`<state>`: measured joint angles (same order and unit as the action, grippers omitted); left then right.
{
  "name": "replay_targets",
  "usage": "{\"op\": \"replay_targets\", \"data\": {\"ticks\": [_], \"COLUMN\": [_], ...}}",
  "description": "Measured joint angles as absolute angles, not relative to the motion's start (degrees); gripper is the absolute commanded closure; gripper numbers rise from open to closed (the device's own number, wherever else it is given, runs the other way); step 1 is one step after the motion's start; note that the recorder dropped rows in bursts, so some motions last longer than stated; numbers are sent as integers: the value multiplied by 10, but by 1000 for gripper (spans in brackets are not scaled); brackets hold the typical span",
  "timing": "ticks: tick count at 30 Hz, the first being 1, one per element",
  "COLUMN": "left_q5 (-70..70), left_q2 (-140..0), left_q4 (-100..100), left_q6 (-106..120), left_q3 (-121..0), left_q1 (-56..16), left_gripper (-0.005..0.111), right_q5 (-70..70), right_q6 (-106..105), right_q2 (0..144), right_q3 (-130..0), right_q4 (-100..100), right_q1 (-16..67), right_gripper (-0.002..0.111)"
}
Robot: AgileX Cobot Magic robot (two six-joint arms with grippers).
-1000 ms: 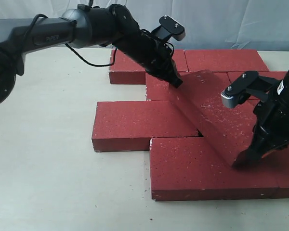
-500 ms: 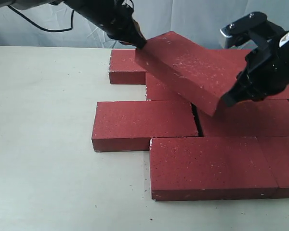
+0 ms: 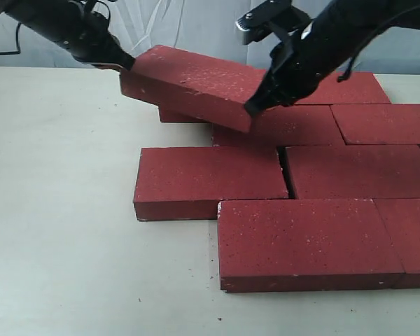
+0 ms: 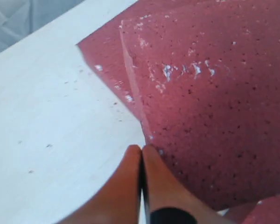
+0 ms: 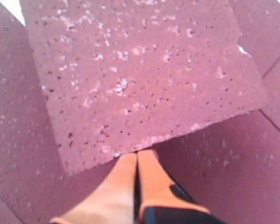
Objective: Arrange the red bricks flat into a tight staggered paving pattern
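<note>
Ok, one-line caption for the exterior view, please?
Left gripper and right gripper squeeze a tilted red brick aloft between them, over the laid bricks.

I had soft, even light with faint shadows; both wrist views were blurry at the orange fingertips (image 4: 123, 191), low in frame.

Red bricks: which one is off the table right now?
The tilted brick, pressed end to end between the left gripper and right gripper, above the far left of the paving. All the others lie flat.
</note>
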<state>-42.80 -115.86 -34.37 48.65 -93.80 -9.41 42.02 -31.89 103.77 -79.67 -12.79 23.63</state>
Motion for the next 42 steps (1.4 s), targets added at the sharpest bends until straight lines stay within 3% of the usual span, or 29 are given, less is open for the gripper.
{"op": "replay_targets", "data": {"ticks": [21,28,42], "left_q5": [-199,-177,-190], "left_q2": [-1123,-1093,-1081], "left_q4": [-389,-425,-437], "left_q6": [484,484,502], "left_q3": [-681,-635,-611], "left_q1": [56,103,109], "left_gripper": [107,107,107], "right_q5": [386,375,519], "right_q6": [-323,-320,-242], "right_q2": [1299,1329,1298], "right_q3": [-1108,-1125,-1125], "right_q4": [-125,-119,-45], "right_q1": [356,367,349], "right_gripper": [109,109,109]}}
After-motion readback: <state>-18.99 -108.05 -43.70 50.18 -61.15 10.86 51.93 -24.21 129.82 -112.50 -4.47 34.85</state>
